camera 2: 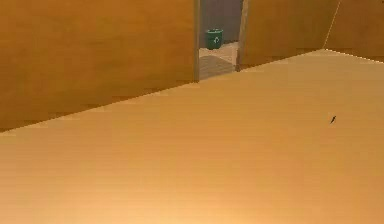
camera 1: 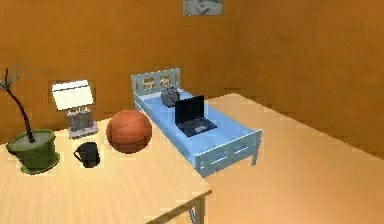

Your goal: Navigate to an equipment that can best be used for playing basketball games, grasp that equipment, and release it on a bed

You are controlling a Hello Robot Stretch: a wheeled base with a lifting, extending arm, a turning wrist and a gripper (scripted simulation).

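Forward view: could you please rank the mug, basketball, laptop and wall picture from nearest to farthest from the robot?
1. Mug, on the table, left.
2. Basketball, on the table just behind the mug.
3. Laptop, on the bed, middle.
4. Picture, high on the far wall.

Your near table [camera 1: 60, 195] crowded with plant [camera 1: 30, 145], mug [camera 1: 87, 154] and ball [camera 1: 129, 131], bed [camera 1: 225, 140] just beyond carrying a laptop [camera 1: 192, 115], free floor [camera 1: 320, 165] at the forward view's right, arm side view open to a far doorway [camera 2: 220, 45]
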